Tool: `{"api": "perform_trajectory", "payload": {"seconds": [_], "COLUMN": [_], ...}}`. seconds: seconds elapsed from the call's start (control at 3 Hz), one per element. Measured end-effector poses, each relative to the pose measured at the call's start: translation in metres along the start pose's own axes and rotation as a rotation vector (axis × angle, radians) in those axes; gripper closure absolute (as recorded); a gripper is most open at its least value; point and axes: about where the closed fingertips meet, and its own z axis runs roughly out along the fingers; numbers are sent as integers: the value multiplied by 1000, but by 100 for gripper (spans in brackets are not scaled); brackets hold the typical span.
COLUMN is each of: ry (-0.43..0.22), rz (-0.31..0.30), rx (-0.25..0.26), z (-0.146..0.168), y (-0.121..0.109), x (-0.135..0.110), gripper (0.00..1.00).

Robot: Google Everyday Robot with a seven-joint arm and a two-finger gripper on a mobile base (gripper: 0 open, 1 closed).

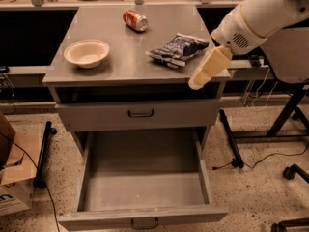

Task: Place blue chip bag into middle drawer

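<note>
The blue chip bag (177, 49) lies crumpled on the right half of the grey cabinet top (120, 69). The middle drawer (145, 190) is pulled out wide below, its grey floor bare, with a small dark handle on its front panel. My gripper (206, 70), cream coloured on a white arm, hangs over the front right edge of the cabinet top. It is just in front of and to the right of the bag, apart from it, and holds nothing.
A red soda can (134, 20) lies at the back of the top. A white bowl (87, 52) stands on its left. The other grey drawer (141, 113) is shut. A cardboard box (12, 178) and cables lie on the floor at left; black table legs stand at right.
</note>
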Motion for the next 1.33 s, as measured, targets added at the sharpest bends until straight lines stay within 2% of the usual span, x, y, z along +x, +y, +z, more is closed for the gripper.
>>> {"api": "perform_trajectory", "payload": {"seconds": [0.33,0.67,1.0,1.33], "ry": [-2,7,-63,-162], "rz": [1,32,94,123], "rx": [-3,-11,-35,-14], "z": [4,10,43,87], "y": [-2,-2,-6,-35], "x": [-2,1,0,-22], "gripper": [0,0,0,0]}}
